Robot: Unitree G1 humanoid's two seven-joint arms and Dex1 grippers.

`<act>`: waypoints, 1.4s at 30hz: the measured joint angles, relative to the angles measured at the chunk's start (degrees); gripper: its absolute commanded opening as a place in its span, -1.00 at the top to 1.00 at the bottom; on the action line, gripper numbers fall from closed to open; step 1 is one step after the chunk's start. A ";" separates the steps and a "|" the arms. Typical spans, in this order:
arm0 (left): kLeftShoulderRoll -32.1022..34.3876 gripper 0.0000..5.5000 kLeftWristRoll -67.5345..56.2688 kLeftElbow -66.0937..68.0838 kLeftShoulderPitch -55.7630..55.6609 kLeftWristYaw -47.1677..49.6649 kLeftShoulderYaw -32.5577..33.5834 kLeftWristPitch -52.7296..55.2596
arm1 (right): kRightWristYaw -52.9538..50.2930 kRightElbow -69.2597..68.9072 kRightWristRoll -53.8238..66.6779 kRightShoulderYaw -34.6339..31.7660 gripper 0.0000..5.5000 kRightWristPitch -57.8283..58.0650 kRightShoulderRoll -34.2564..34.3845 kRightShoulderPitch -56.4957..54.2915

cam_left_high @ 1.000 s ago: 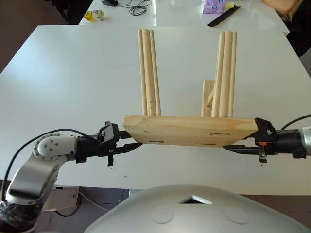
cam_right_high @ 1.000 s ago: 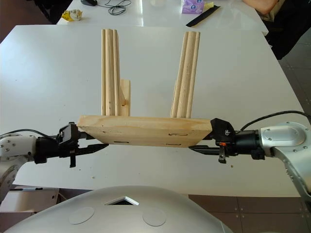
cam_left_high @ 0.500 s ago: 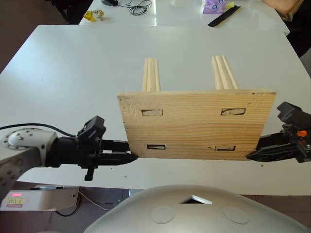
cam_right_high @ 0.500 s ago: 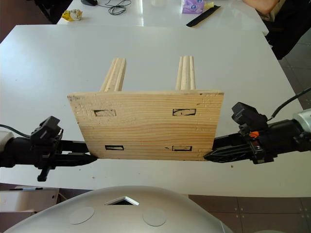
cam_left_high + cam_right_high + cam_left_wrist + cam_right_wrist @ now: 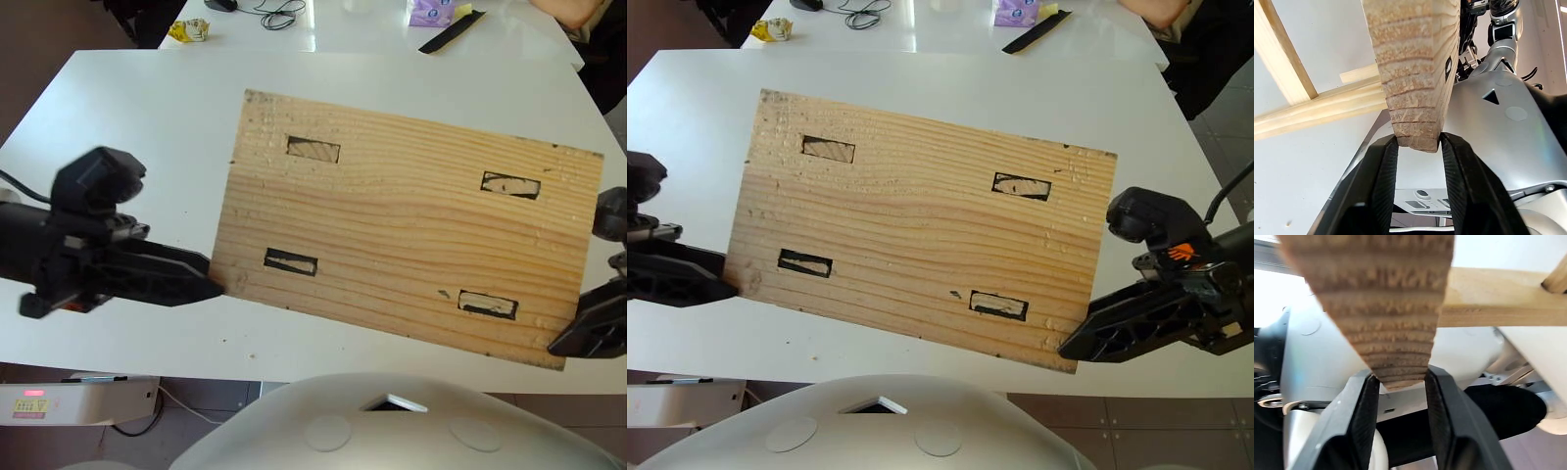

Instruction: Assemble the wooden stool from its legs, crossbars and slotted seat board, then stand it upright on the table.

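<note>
The slotted seat board [image 5: 411, 215] faces me, its flat side toward the head camera, and four dark-rimmed slots show on it. The board hides the legs in the eye views. My left gripper [image 5: 211, 289] is shut on the board's left edge near the lower corner. My right gripper [image 5: 1068, 351] is shut on its lower right corner. In the left wrist view the fingers [image 5: 1382, 181] clamp the board's end grain [image 5: 1413, 73], with a leg [image 5: 1283, 58] and a crossbar [image 5: 1317, 107] behind. The right wrist view shows its fingers [image 5: 1364, 416] pinching the board end [image 5: 1386, 308], and a crossbar [image 5: 1498, 296] beyond.
The white table [image 5: 147, 117] lies under and behind the stool. On a second table at the back sit a yellow wrapper [image 5: 189, 31], cables [image 5: 279, 12], a purple packet [image 5: 431, 12] and a black strip [image 5: 446, 34].
Both grippers have swung the stool up and over. The board's flat face now points at the camera, nearer and slightly slanted, and it covers the legs that stuck out behind it before.
</note>
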 measured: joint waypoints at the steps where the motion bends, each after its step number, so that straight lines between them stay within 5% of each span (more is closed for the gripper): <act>1: 3.22 0.53 -0.11 1.32 0.24 -2.40 -0.37 0.04 | 0.87 0.05 0.86 0.87 0.51 -1.55 -1.17 1.54; 5: 10.29 0.53 -0.63 2.81 2.41 -6.90 -1.47 0.64 | 1.56 2.50 2.80 3.78 0.51 -3.55 -1.85 3.77; 9: 10.69 0.53 -1.51 1.17 2.75 -7.92 -3.69 3.97 | 1.25 5.09 4.28 5.62 0.51 -2.45 -0.01 1.91; 15: 7.37 0.53 -1.92 -1.35 2.86 -4.77 -8.63 3.51 | -1.98 3.66 4.94 7.99 0.51 -5.68 0.82 2.31; 21: 0.38 0.53 -2.28 -0.07 -1.08 5.80 -13.00 -1.03 | -15.97 1.20 5.63 10.52 0.51 -11.98 12.81 -3.02; 27: -3.65 0.53 -2.26 -0.55 -7.14 13.55 -15.93 -0.63 | -24.15 1.42 5.19 11.41 0.51 -12.05 17.52 -7.91; 37: -0.23 0.53 -2.84 -0.38 -12.29 5.12 -14.99 13.19 | -13.33 -2.41 4.88 3.17 0.51 4.52 14.69 -4.39; 42: -1.33 0.53 -2.21 -1.58 -10.05 6.99 -11.30 13.97 | -17.18 -3.76 4.65 -1.39 0.51 3.54 17.56 -1.27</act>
